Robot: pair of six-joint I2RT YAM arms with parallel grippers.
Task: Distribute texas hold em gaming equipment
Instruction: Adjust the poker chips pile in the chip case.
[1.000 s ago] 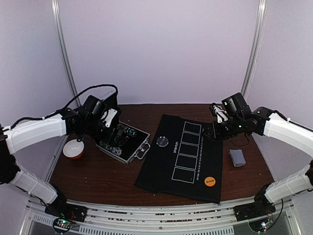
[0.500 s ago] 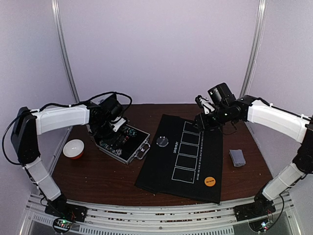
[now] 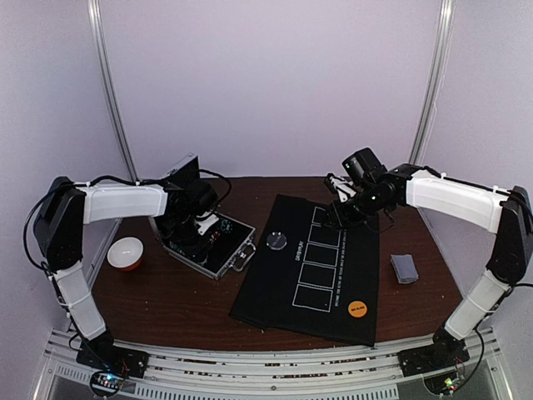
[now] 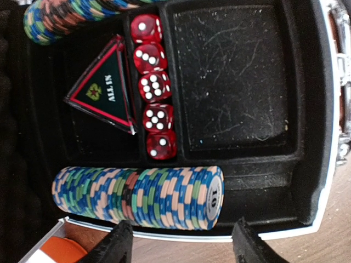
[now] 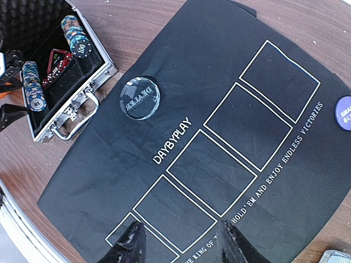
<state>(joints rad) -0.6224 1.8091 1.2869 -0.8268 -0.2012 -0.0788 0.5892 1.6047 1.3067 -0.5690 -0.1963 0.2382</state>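
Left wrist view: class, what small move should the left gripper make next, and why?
Probably ease the left gripper down over the row of poker chips in the silver case, then close. Its jaws stand open and empty at the case edge, right beside that row and its end chip marked 10.

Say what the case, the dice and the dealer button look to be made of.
Case: bright silver frame and handle, probably aluminium; matt black lining, foam-like. Dice: glossy translucent red with white pips, likely acrylic. Dealer button: clear shiny disc with reflections on its face, acrylic or glass; cannot tell which.
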